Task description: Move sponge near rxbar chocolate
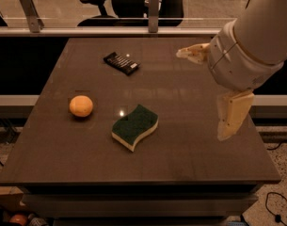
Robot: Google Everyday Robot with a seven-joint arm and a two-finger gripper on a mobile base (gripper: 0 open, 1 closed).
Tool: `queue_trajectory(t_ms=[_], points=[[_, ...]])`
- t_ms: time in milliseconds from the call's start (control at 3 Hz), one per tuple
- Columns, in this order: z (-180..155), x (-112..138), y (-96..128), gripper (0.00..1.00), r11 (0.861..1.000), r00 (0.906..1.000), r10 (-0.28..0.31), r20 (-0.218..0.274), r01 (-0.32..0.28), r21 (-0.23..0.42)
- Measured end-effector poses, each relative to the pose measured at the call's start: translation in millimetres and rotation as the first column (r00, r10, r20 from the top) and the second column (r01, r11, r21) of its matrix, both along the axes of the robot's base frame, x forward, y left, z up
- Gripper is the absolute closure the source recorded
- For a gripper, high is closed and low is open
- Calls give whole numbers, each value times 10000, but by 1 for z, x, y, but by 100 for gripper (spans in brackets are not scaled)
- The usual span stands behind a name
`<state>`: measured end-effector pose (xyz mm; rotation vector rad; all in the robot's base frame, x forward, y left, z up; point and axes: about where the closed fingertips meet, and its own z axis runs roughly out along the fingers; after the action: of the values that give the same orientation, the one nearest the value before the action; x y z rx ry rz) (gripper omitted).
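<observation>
The sponge (135, 126), dark green on top with pale yellow foam below, lies on the dark table (180, 164) a little front of centre. The rxbar chocolate (121, 63), a flat black bar with white lettering, lies at the back, left of centre, well apart from the sponge. My gripper (200, 95) hangs over the right part of the table, to the right of the sponge and above the tabletop. It is open and empty, with one cream finger (192, 53) pointing left and the other finger (232, 114) pointing down.
A round orange fruit (81, 106) sits on the left part of the table, left of the sponge. A metal rail (86, 31) runs behind the table, with an office chair (100, 6) beyond it. The table edges drop off at front and right.
</observation>
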<state>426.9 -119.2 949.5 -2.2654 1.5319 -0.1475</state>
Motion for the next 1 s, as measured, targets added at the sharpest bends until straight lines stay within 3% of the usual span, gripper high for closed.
queue_trajectory(t_ms=[333,1000], points=[[-13,0,22,0,9903,9902,1376,-238,-1381,-182],[-51,-9,64,0,9575,9527,2878,-974,-2882,98]])
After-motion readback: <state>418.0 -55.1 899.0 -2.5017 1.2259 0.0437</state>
